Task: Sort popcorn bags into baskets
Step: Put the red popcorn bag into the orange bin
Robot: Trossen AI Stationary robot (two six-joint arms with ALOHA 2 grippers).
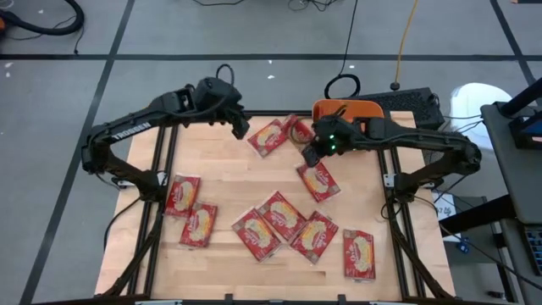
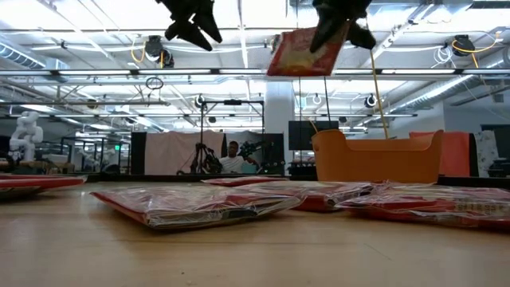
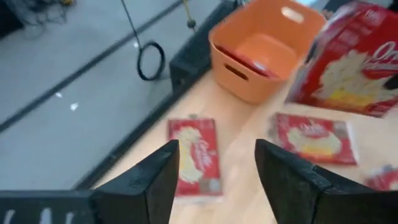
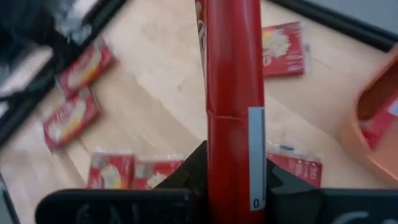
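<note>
Above the far edge of the wooden desk (image 1: 229,182), the left end effector (image 1: 240,127) hangs in the air with its two dark fingers (image 3: 146,180) spread apart and nothing between them, over a red popcorn bag (image 3: 194,155) lying flat near the desk's rim. To its right, the right end effector (image 1: 312,155) is clamped on another popcorn bag (image 2: 306,49), lifted clear of the desk and held edge-on between its fingers, just short of the orange tub (image 2: 376,157) at the far right corner. At least one red packet already lies inside the tub. More bags are scattered flat across the desk, two at the left and several overlapping at the near middle and right.
</note>
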